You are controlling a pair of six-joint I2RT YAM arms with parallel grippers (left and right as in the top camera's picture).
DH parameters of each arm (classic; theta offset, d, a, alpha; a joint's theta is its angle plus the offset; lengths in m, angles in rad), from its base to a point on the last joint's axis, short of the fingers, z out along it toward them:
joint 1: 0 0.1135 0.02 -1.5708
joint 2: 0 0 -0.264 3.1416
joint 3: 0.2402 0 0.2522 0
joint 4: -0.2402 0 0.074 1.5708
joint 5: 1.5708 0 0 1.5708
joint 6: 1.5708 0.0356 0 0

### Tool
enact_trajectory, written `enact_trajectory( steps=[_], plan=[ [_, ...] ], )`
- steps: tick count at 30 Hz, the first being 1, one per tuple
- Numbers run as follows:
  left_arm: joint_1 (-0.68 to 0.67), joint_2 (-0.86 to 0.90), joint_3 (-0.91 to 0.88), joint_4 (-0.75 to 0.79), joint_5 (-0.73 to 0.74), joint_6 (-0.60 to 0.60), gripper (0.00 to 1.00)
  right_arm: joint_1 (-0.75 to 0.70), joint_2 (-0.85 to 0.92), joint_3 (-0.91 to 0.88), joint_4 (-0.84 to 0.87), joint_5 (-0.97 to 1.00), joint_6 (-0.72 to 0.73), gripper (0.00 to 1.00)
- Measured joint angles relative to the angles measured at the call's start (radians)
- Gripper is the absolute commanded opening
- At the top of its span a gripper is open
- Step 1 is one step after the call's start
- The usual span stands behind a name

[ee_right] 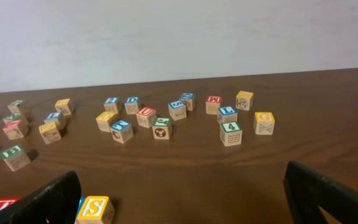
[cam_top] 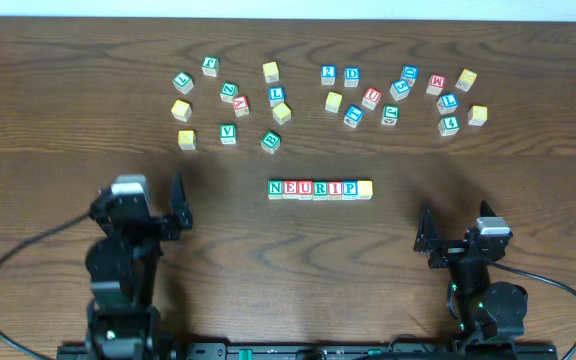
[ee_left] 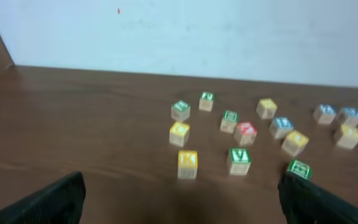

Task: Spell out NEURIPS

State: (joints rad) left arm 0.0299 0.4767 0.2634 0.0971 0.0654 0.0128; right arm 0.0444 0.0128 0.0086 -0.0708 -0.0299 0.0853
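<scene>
Dark brown wood-grain worktop (cam_top: 68,120), matte, up against a plain pale wall (ee_right: 179,31). The row of small light-wood letter cubes (cam_top: 320,188) sits mid-worktop, edges touching, reading NEURIP plus a yellow face. Loose square cubes (cam_top: 268,105) are scattered behind. The left end effector (ee_left: 182,186) and right end effector (ee_right: 182,174) are both released, holding nothing.

Loose cubes (cam_top: 271,71) are lying scattered in two clusters along the far side of a dark wooden table (cam_top: 68,120), a green V cube (cam_top: 228,133) sitting near the left cluster's front and a green 4 cube (cam_top: 450,124) at the right's, below a pale wall (ee_right: 166,37).
</scene>
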Motion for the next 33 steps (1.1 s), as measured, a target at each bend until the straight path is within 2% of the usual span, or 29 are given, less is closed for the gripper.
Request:
enact_trajectory(
  steps=[5, 11, 18, 25, 33],
  plan=[
    [0.02, -0.184, -0.142, 0.01, 0.001, 0.038, 0.97, 0.0, 0.0, 0.0, 0.0, 0.0, 0.0, 0.99],
    [0.029, -0.317, -0.231, 0.008, 0.003, 0.097, 0.98, 0.0, 0.0, 0.0, 0.0, 0.0, 0.0, 0.99],
    [0.029, -0.389, -0.25, -0.116, -0.013, 0.127, 0.98, 0.0, 0.0, 0.0, 0.0, 0.0, 0.0, 0.99],
    [0.029, -0.462, -0.247, -0.123, -0.019, 0.135, 0.98, 0.0, 0.0, 0.0, 0.0, 0.0, 0.0, 0.99],
    [0.029, -0.466, -0.247, -0.124, -0.019, 0.142, 0.98, 0.0, 0.0, 0.0, 0.0, 0.0, 0.0, 0.99]
  ],
)
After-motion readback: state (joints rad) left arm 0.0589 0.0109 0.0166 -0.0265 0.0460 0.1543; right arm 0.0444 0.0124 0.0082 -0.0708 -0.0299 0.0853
